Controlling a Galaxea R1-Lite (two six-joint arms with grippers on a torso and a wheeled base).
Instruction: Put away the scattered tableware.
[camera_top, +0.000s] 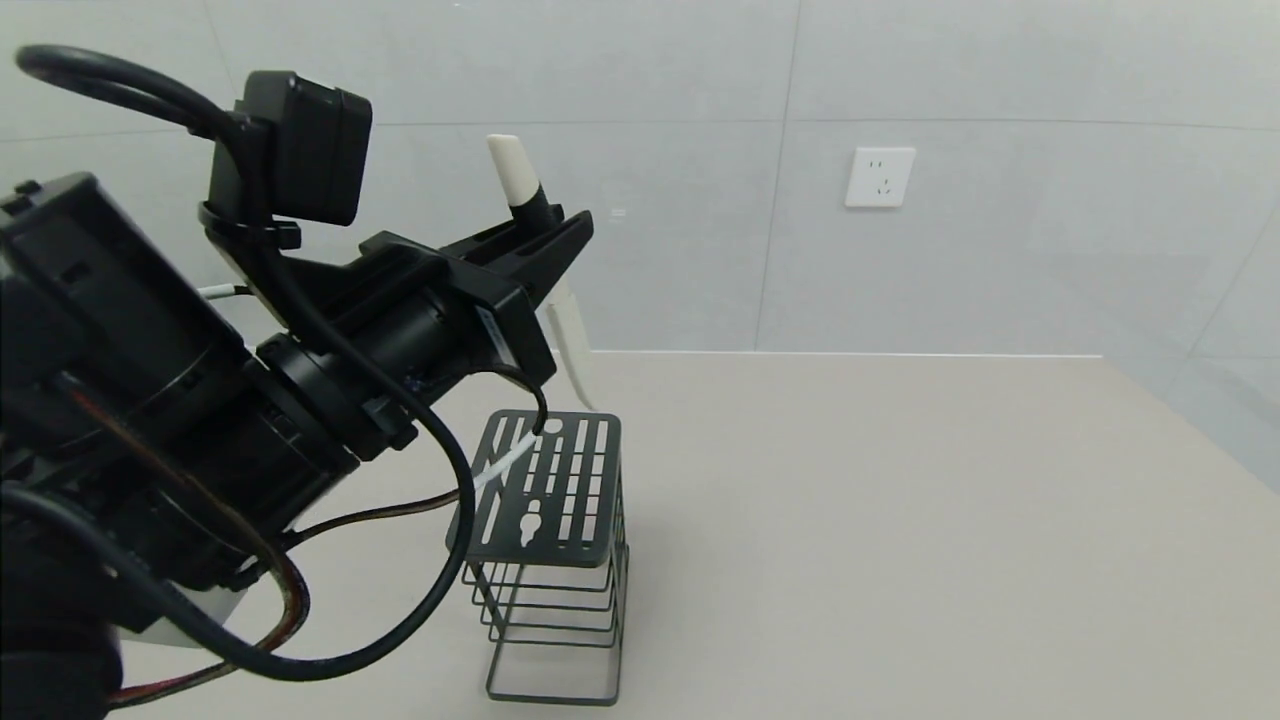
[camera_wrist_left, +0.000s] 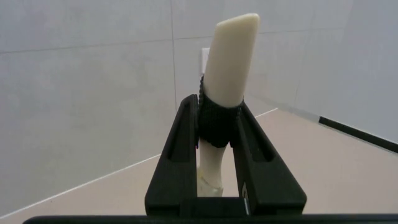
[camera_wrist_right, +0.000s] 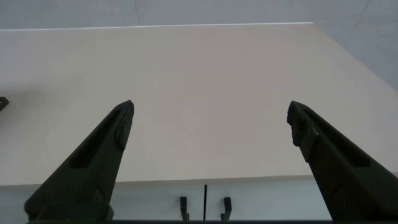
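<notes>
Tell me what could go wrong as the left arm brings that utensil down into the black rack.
The utensil sits tilted in the left gripper, so its lower end may strike the slotted top of the rack instead of entering a narrow slot. A black cable hanging from the arm reaches down to that top and could snag. The rack is thin wire and might shift or tip if pushed.

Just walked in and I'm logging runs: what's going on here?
The left gripper is shut on a cream-handled utensil, holding it nearly upright above a black wire rack on the table. A white piece of the arm's cable hangs across the rack's slotted top. The right gripper hangs open over the table.
</notes>
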